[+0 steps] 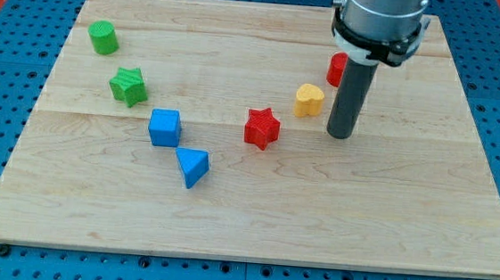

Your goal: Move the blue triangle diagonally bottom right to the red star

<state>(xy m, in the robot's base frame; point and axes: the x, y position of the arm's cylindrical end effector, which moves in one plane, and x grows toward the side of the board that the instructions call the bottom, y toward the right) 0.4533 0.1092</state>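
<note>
The blue triangle (192, 166) lies left of the board's middle, just below and right of the blue cube (164, 127). The red star (262, 127) sits near the middle, up and to the right of the triangle. My tip (341, 134) stands on the board to the right of the red star, just right of and below the yellow heart (309, 99). It touches no block and is far from the blue triangle.
A red block (336, 69) is partly hidden behind the rod at the upper right. A green cylinder (103, 37) and a green star (128, 87) sit at the upper left. The wooden board (253, 221) lies on a blue pegboard.
</note>
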